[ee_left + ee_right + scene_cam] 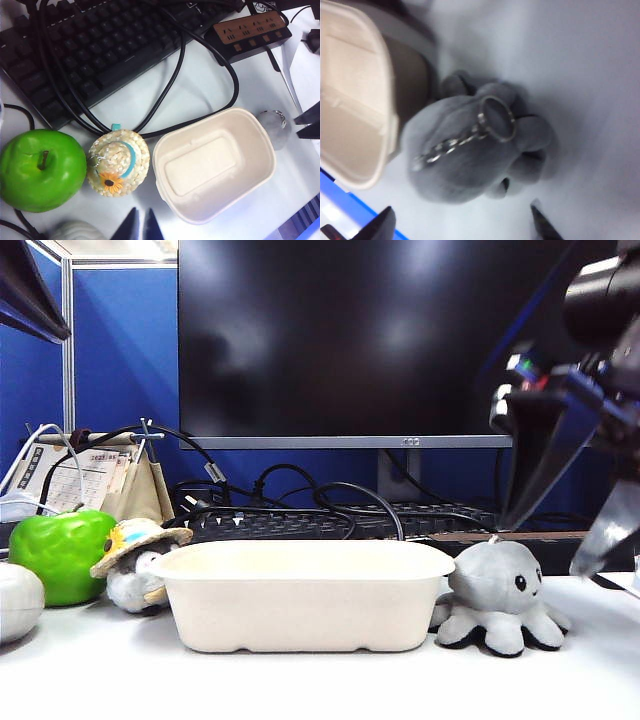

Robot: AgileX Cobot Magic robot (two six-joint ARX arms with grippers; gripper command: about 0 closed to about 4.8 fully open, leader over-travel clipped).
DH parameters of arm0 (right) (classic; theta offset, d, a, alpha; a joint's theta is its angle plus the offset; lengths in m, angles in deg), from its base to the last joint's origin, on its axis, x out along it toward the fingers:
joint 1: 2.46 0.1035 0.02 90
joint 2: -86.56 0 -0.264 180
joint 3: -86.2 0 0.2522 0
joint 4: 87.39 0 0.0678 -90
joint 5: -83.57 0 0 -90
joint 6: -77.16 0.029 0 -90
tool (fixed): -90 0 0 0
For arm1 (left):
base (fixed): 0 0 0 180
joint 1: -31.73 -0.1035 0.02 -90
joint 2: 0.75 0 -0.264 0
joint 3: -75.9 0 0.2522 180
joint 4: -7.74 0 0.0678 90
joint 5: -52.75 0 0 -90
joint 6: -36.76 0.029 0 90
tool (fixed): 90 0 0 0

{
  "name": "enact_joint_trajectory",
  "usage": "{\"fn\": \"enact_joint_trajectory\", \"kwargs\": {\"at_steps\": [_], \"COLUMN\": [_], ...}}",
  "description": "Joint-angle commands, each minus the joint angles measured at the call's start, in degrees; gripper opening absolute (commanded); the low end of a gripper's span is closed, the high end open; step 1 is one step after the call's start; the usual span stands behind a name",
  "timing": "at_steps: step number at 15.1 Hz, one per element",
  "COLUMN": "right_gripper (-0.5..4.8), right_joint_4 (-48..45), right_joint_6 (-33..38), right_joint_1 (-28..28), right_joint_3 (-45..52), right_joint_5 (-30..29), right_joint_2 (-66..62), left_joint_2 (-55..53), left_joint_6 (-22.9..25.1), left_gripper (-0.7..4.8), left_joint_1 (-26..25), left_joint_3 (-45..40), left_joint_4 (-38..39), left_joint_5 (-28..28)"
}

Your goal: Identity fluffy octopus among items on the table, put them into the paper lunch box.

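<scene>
The fluffy octopus (500, 595), light grey with black eyes, sits on the white table (320, 685) against the right end of the paper lunch box (300, 595), which is empty. My right gripper (543, 545) hangs open just above and to the right of the octopus. In the right wrist view the octopus (465, 160) with its key ring (496, 119) lies just ahead of the partly open right gripper (461, 210), nothing between the fingers. My left gripper (141, 220) is shut and empty, hovering above the table near the lunch box (200, 167) and the hatted penguin.
Left of the box stand a plush penguin with a straw hat (135, 560), a green apple (62, 552) and a white ribbed object (15, 600). Behind are a keyboard (330, 520) with loose black cables, a power strip (247, 30) and a monitor (350, 340).
</scene>
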Motion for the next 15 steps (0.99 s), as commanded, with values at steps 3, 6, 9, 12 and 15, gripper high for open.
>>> {"fn": "enact_joint_trajectory", "kwargs": {"at_steps": [3,6,9,12,15], "right_gripper": [3.43,4.41,4.4,4.39,4.28], "right_joint_4": [-3.23,-4.83,-7.19,-8.39,-7.17], "right_joint_6": [-0.04,-0.04,0.26,1.51,1.49], "right_joint_1": [0.59,0.87,0.85,0.87,0.85], "right_joint_3": [-0.24,-0.24,-0.33,-0.33,-0.33], "right_joint_5": [-4.72,-4.66,-4.66,-4.66,-4.66], "right_joint_2": [-1.07,-1.27,-1.29,-2.54,-5.35], "left_joint_2": [0.11,0.11,0.11,0.11,0.13], "left_joint_6": [0.24,0.22,0.22,0.22,0.22], "left_gripper": [0.26,0.26,0.26,0.26,0.26], "left_joint_1": [-0.02,-0.02,-0.02,-0.02,-0.02], "left_joint_3": [0.24,0.24,0.24,0.24,0.24], "left_joint_4": [-0.92,-0.92,-0.9,-0.9,-0.87], "left_joint_5": [-0.02,-0.02,-0.02,-0.02,-0.02]}}
